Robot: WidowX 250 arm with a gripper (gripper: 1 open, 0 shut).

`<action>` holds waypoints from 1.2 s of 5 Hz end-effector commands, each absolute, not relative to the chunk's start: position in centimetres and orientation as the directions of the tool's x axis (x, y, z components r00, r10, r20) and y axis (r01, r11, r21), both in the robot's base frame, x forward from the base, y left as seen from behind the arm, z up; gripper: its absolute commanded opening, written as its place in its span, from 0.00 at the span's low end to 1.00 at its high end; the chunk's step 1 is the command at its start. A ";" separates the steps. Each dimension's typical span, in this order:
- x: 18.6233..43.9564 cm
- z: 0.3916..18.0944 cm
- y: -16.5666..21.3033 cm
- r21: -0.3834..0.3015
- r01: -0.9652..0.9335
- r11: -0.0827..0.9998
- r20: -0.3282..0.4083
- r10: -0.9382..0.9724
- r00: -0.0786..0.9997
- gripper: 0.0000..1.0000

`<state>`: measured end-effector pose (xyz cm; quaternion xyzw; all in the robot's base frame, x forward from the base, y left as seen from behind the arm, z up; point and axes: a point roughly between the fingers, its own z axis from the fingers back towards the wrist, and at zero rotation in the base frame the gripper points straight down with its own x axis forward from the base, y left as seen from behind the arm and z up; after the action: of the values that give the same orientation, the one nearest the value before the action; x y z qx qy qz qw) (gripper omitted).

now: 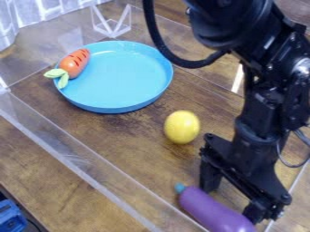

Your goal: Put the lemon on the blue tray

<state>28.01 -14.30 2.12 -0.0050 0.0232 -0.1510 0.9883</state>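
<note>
Lemon located on the wooden counter, between the blue tray and the gripper, touching neither. Gripper spread, low beside the purple eggplant. Handling, as judged: light, fairly stiff, smooth enough to slip, not fragile. Recommended hold: across the narrower middle, fingers low on opposite sides. The lemon's long axis appears to run roughly from the tray side toward the eggplant; slight elongation only, pointed end not discernible.
</note>
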 end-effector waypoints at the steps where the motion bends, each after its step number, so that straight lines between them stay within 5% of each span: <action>1: 29.1 4.1 -15.2 -0.017 0.265 0.964 0.015 -0.265 0.964 1.00; 6: 30.2 4.9 -10.3 0.030 0.328 0.944 -0.026 -0.327 0.945 1.00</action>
<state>28.85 -10.15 2.59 0.0239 0.0523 -0.1674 0.9842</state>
